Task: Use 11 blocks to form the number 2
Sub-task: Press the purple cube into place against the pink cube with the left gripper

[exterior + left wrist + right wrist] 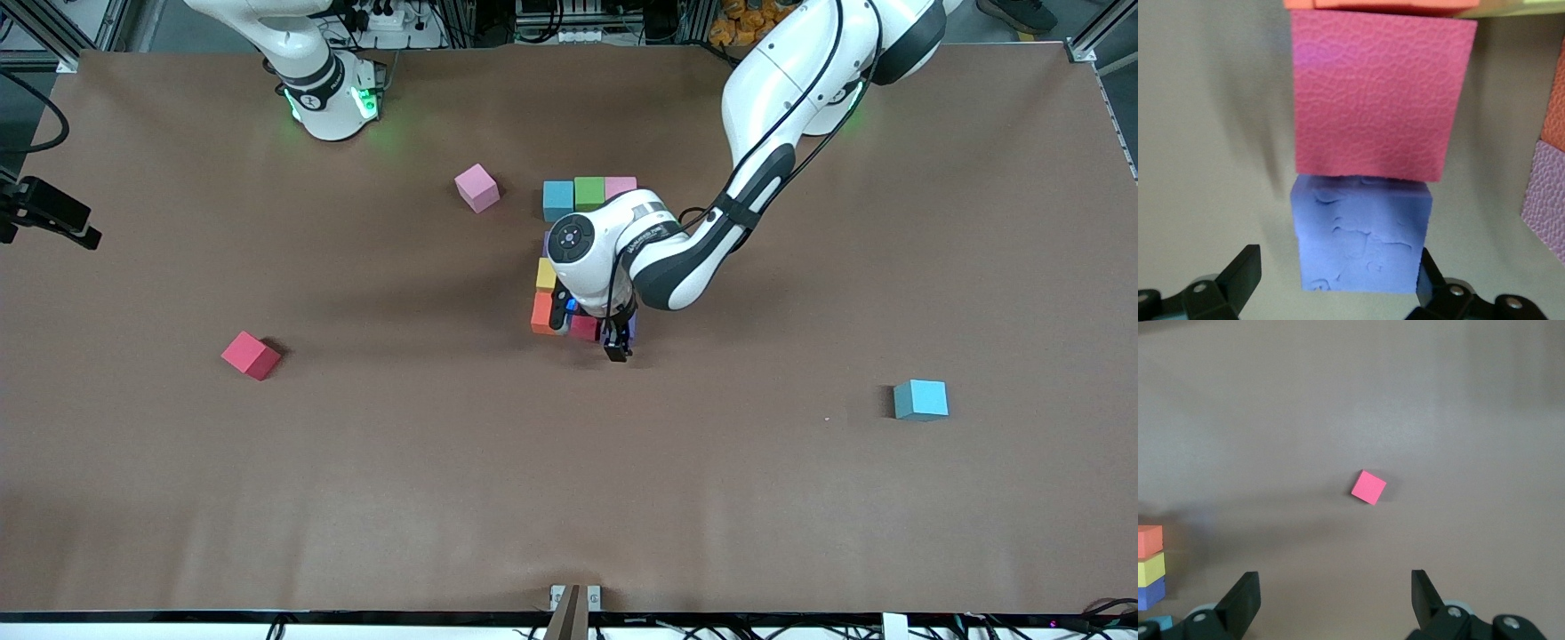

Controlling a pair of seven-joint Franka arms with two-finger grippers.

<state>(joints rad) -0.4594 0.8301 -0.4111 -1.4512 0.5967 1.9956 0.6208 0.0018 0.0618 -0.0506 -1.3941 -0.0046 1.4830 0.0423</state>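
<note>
Here, the brown table (356, 498) fills the front view, with the left arm (765, 116) reaching in from the upper right to the middle. Under it lies the number 2 (582, 258), partly hidden. The left gripper (1338, 293) stands spread around a blue block (1361, 240) touching a red block (1378, 100). The right gripper (1335, 600) is spread too, high over a loose red block (1369, 487). A pink block (477, 188) and a light blue block (921, 399) lie apart.

Number 2 (582, 258) mid-table, partly arm-hidden; loose blocks: pink (477, 188), red (250, 355), blue (920, 399).
</note>
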